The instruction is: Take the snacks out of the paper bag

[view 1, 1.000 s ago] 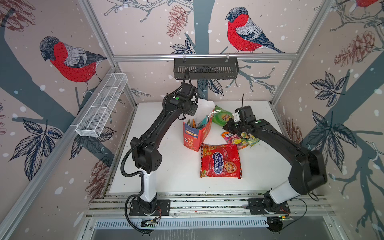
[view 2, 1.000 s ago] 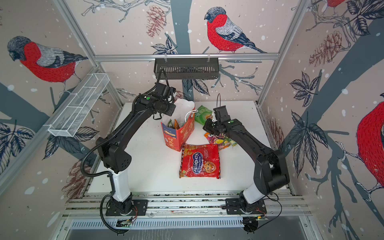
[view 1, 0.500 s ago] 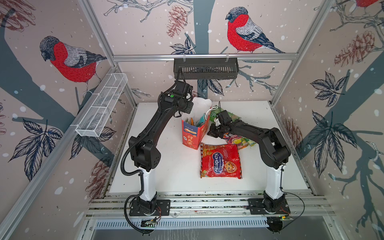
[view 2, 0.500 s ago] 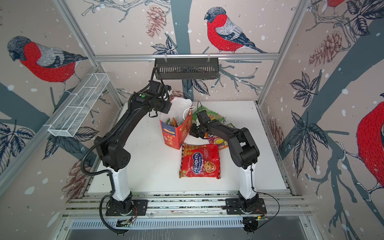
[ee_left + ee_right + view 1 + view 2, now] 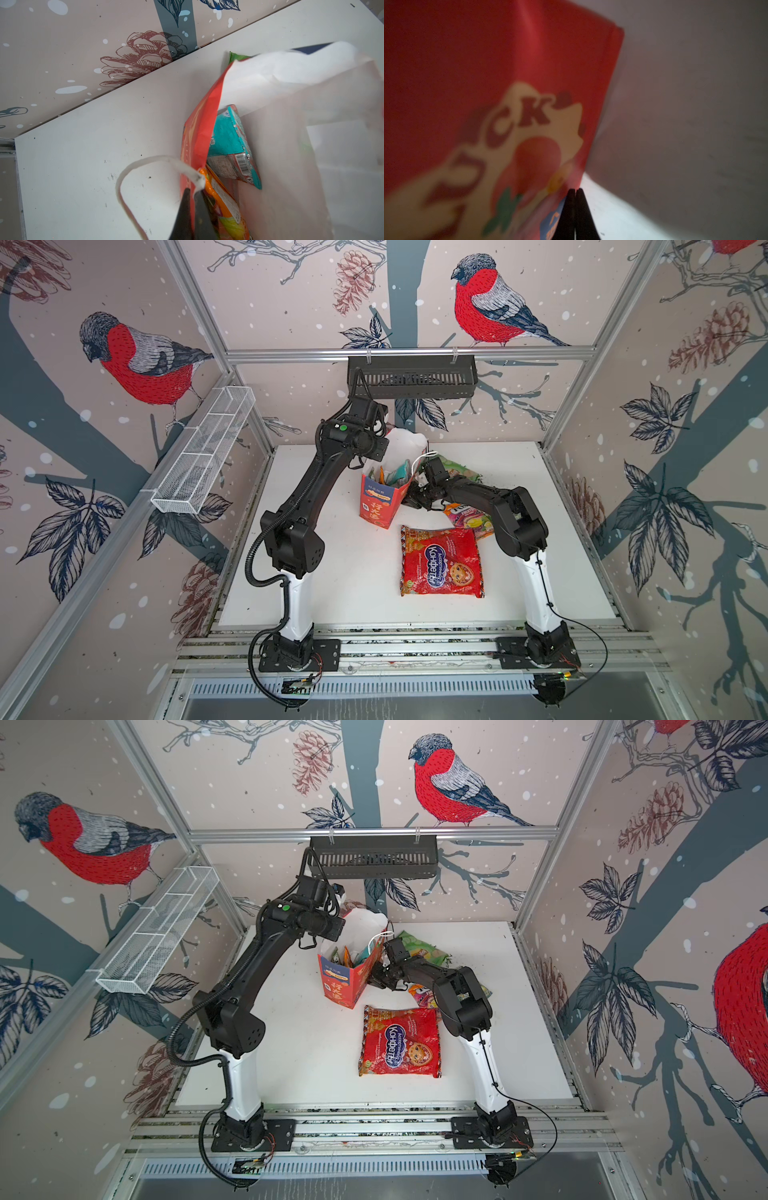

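Mid-unloading. My left pincer (image 5: 192,193) clamps paper bag (image 5: 379,502) rim; bag stands on surface (image 5: 332,580). My right pincer (image 5: 574,190) closed against bag's lower wall, maybe nipping paper, view blurred. Teal packet (image 5: 230,143) inside bag; large red packet (image 5: 440,562) lies out on surface. Next: open right, reach in over rim.

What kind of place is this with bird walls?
Probably a robot practice booth: two robot arms bolted to metal rails, bird-print walls around it, and a white table holding a paper bag.
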You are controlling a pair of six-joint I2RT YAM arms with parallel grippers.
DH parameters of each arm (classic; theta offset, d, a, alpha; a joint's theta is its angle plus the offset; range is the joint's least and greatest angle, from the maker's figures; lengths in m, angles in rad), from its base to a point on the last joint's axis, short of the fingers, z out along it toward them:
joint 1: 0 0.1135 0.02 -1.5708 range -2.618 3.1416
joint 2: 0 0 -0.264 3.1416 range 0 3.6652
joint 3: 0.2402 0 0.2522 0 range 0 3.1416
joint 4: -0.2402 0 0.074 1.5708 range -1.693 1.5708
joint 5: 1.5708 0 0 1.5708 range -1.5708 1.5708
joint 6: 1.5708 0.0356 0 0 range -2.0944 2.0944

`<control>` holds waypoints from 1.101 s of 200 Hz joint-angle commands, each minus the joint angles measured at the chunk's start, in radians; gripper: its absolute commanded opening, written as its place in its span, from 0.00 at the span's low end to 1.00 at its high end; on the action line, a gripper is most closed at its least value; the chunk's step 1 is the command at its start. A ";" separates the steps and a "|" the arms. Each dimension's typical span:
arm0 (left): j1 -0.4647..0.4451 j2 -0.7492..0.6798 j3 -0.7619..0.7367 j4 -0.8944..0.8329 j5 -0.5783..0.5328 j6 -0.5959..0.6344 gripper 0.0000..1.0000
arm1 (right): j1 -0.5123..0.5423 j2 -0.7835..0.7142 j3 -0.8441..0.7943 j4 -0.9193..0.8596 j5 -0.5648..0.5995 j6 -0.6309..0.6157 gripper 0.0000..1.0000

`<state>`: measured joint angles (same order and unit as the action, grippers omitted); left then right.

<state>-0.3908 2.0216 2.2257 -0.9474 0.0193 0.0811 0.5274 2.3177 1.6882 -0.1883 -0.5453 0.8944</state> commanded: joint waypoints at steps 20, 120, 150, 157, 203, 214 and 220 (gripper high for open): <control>-0.003 -0.004 0.012 0.068 0.059 -0.006 0.00 | 0.019 0.119 0.141 0.090 -0.169 0.062 0.07; -0.107 0.035 -0.027 0.116 -0.018 -0.041 0.00 | -0.138 -0.192 -0.185 -0.138 -0.079 -0.189 0.17; -0.123 0.047 -0.029 0.132 -0.010 -0.064 0.00 | -0.227 -0.356 -0.266 -0.229 0.048 -0.234 0.19; -0.129 0.050 -0.032 0.138 -0.012 -0.068 0.00 | -0.243 -0.397 -0.286 -0.223 0.081 -0.232 0.19; -0.157 0.070 -0.028 0.165 -0.025 -0.086 0.00 | -0.312 -0.595 -0.223 -0.206 0.113 -0.273 0.31; -0.158 0.071 -0.018 0.165 -0.033 -0.086 0.00 | -0.305 -0.606 -0.159 -0.243 0.120 -0.301 0.36; -0.158 0.069 -0.012 0.161 -0.041 -0.086 0.00 | -0.301 -0.608 -0.125 -0.261 0.122 -0.311 0.37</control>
<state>-0.5461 2.0911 2.1914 -0.8181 -0.0040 0.0055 0.2150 1.7340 1.4734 -0.4038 -0.4583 0.6579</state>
